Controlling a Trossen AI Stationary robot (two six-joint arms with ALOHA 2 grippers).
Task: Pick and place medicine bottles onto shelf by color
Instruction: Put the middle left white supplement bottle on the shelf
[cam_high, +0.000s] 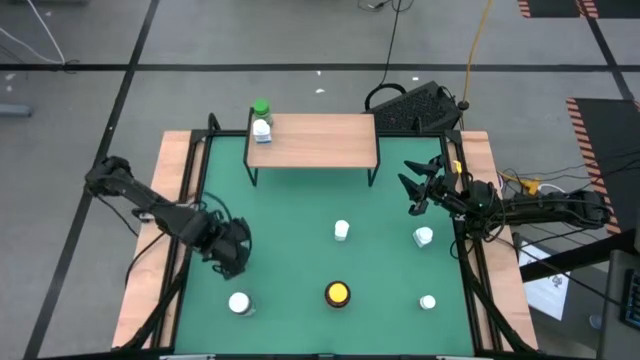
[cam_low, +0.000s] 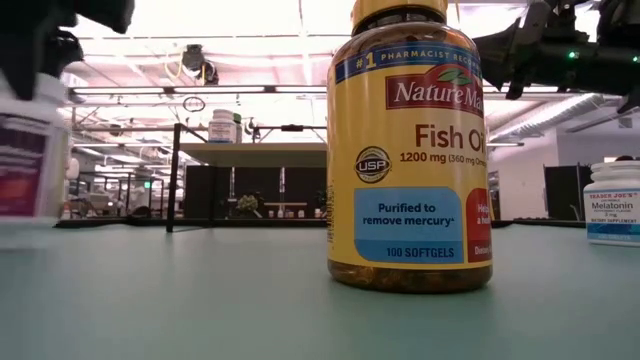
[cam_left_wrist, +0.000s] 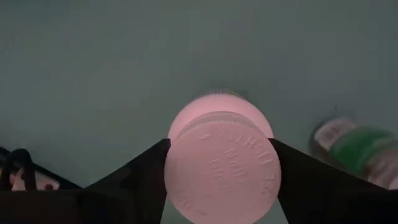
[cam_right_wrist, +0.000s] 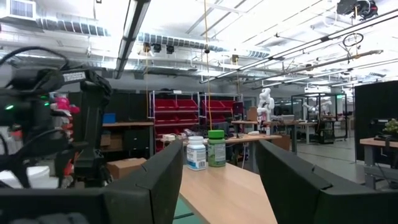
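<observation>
The left pincer (cam_high: 232, 248) is seen over the left part of the green tabletop (cam_high: 290, 240), its two dark fingers (cam_left_wrist: 134, 180) closed against the sides of a white-capped bottle (cam_left_wrist: 222, 165), which appears to be lifted clear of the mat. The right pincer (cam_high: 418, 185) is held near the right edge, spread and empty, beside the right end of the shelf (cam_high: 320, 140). On the shelf, two bottles are already set side by side at the left end: a green-capped bottle (cam_high: 261, 109) and a small white bottle (cam_high: 262, 131). On the tabletop, five are left: a white bottle (cam_high: 239, 302) at front left, the amber fish-oil bottle with a yellow cap (cam_high: 338, 293) at front centre, a white bottle (cam_high: 342, 231) mid-table, another (cam_high: 423, 237) toward the right, and a small one (cam_high: 428, 302) at front right. The task is judged to be about a quarter done, with one bottle in transit.
</observation>
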